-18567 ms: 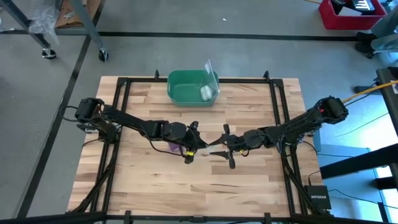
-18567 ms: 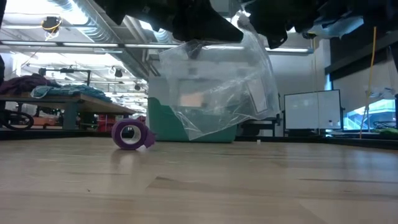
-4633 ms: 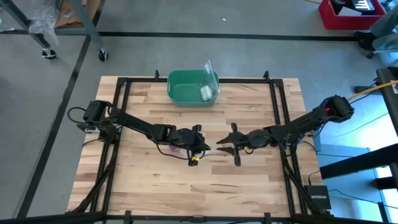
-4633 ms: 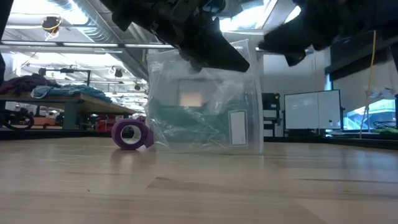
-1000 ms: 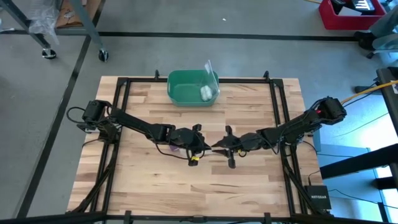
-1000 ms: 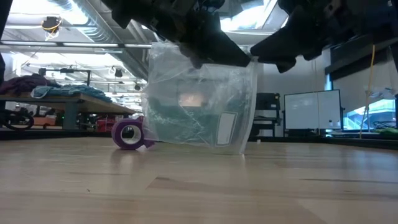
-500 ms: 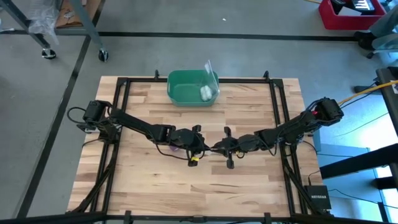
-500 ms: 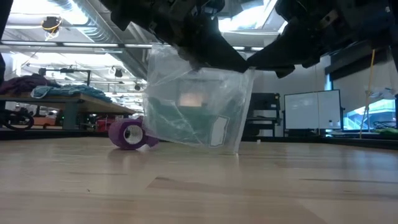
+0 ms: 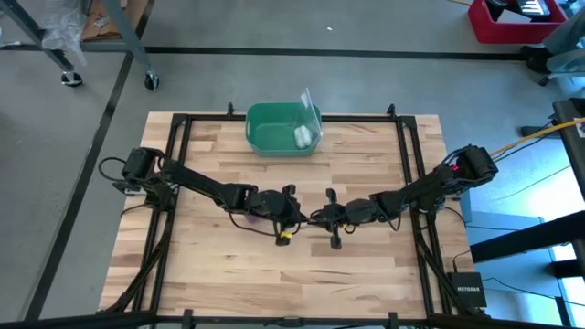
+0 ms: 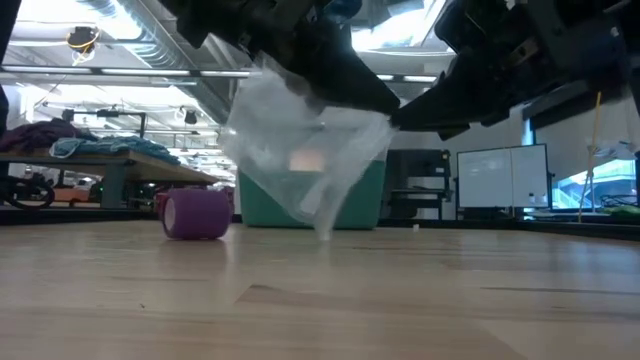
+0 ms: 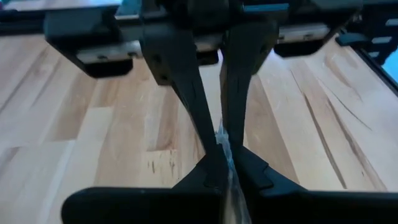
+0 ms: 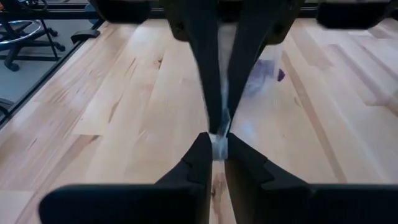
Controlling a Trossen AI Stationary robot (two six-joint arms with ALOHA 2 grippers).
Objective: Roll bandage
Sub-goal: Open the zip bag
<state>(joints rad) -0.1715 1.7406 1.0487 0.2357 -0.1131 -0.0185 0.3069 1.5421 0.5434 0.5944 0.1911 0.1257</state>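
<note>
Bandage (image 10: 197, 213) rolled aside, two pincers, left (image 9: 297, 217), right (image 9: 320, 217), clamped on one bag (image 10: 300, 160)

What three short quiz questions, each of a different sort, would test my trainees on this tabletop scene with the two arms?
1. True or false: the clear plastic bag hangs above the table.
2. Where is the bandage? A) in the bag B) on the table C) in the green bin
3. Fill in: the left gripper and right gripper are both shut on the ____.

Key: 1 true; 2 B; 3 bag.
</note>
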